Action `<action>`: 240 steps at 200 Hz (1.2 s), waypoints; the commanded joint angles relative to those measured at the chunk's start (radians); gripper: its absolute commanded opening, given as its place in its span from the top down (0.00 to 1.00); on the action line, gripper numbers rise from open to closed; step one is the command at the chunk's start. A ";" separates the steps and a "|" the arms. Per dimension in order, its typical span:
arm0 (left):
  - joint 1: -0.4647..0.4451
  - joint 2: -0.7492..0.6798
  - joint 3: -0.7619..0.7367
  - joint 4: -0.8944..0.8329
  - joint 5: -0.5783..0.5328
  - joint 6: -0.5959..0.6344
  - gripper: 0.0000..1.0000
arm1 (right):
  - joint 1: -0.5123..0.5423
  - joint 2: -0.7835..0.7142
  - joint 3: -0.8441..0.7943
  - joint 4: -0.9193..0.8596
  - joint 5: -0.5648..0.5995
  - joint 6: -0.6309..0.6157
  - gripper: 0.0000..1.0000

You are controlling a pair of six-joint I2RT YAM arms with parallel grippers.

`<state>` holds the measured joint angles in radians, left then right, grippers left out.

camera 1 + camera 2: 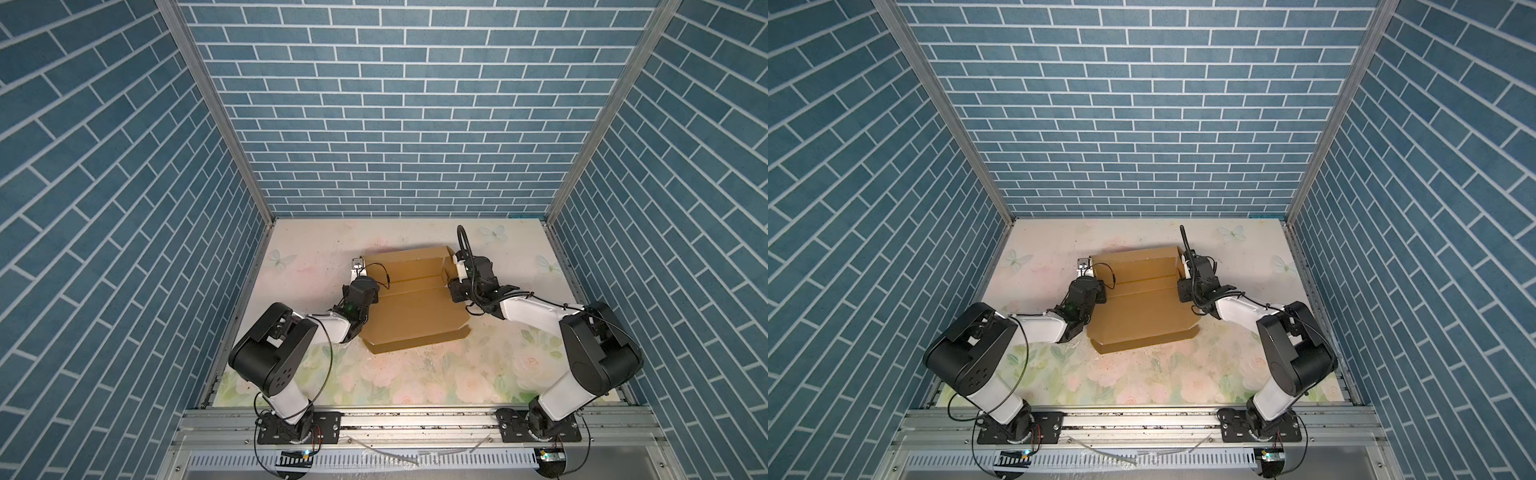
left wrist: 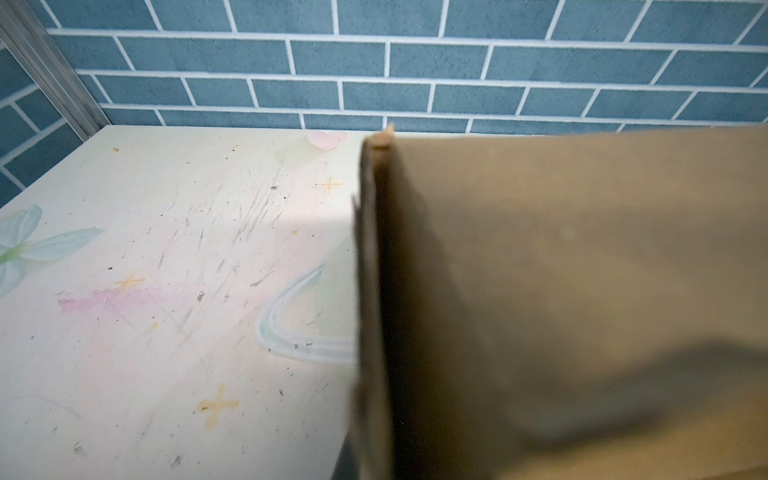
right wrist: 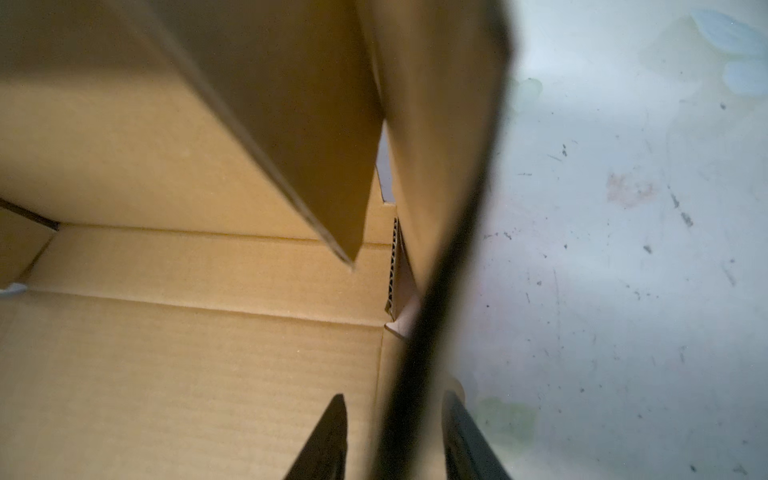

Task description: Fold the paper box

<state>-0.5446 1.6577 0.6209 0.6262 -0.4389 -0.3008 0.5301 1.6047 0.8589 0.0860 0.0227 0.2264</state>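
Blue brick-patterned walls [image 1: 395, 124] close in a floral tabletop [image 1: 415, 382], and I see the paper box [image 1: 411, 307] lying at its middle, between my two arms. It is plain brown corrugated board, unprinted. Its far wall and right side wall stand up, while a broad panel with clipped corners lies flat toward the near edge, a narrow strip creased along its end. My left gripper [image 1: 357, 266] is clenched on the box's left side wall by the far left corner. My right gripper [image 3: 395, 395] is unclenched, its dark fingers [image 3: 328, 436] parted astride the right side wall.
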 commanded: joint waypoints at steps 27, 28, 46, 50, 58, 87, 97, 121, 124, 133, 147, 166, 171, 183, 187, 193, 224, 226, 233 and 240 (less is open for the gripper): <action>-0.013 0.016 -0.002 -0.073 0.029 0.028 1.00 | 0.003 -0.134 -0.022 -0.086 -0.042 -0.053 0.48; -0.012 0.016 -0.002 -0.074 0.028 0.027 1.00 | 0.004 -0.138 -0.022 -0.087 -0.045 -0.053 0.47; -0.012 0.023 0.004 -0.075 0.023 0.025 1.00 | 0.004 -0.213 -0.044 -0.103 -0.069 -0.058 0.45; -0.012 0.024 0.006 -0.077 0.021 0.024 1.00 | 0.004 -0.233 -0.052 -0.103 -0.069 -0.057 0.45; -0.012 0.025 0.007 -0.078 0.019 0.020 1.00 | 0.002 -0.273 -0.064 -0.109 -0.069 -0.057 0.44; -0.013 0.024 0.008 -0.085 0.009 0.018 1.00 | -0.014 -0.400 -0.096 -0.153 -0.014 -0.062 0.43; -0.013 0.024 0.008 -0.085 0.004 0.019 1.00 | -0.032 -0.427 -0.111 -0.155 0.002 -0.061 0.43; -0.012 0.024 0.010 -0.092 -0.009 0.014 1.00 | -0.090 -0.434 -0.133 -0.155 0.003 -0.059 0.43; -0.012 0.025 0.011 -0.094 -0.011 0.013 1.00 | -0.096 -0.427 -0.133 -0.154 0.001 -0.059 0.43; -0.013 0.025 0.013 -0.095 -0.021 0.008 1.00 | -0.109 -0.409 -0.132 -0.149 -0.004 -0.066 0.43; -0.012 0.029 0.014 -0.097 -0.030 0.002 1.00 | -0.124 -0.366 -0.129 -0.131 -0.016 -0.076 0.44; -0.013 0.034 0.020 -0.099 -0.047 -0.006 1.00 | -0.138 -0.299 -0.116 -0.098 -0.062 -0.093 0.45; -0.012 0.035 0.020 -0.098 -0.051 -0.006 1.00 | -0.139 -0.283 -0.113 -0.089 -0.077 -0.099 0.45; -0.012 0.037 0.023 -0.100 -0.063 -0.009 1.00 | -0.140 -0.251 -0.106 -0.065 -0.104 -0.111 0.45; -0.013 0.037 0.025 -0.100 -0.069 -0.009 1.00 | -0.140 -0.242 -0.102 -0.061 -0.104 -0.116 0.45; -0.012 0.037 0.026 -0.099 -0.073 -0.009 1.00 | -0.142 -0.230 -0.096 -0.055 -0.137 -0.122 0.45; -0.013 0.043 0.025 -0.075 -0.084 0.000 1.00 | -0.141 -0.188 -0.073 -0.032 -0.206 -0.161 0.45; -0.013 0.042 0.025 -0.074 -0.085 0.000 1.00 | -0.142 -0.187 -0.071 -0.029 -0.210 -0.163 0.45; -0.012 0.045 0.025 -0.070 -0.084 0.000 1.00 | -0.142 -0.179 -0.067 -0.027 -0.223 -0.172 0.45; -0.012 0.047 0.025 -0.065 -0.084 0.000 1.00 | -0.141 -0.170 -0.059 -0.026 -0.234 -0.180 0.45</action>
<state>-0.5552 1.6718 0.6411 0.6060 -0.4976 -0.3080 0.3916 1.4136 0.7528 0.0193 -0.1307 0.1204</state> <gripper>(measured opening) 0.094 0.549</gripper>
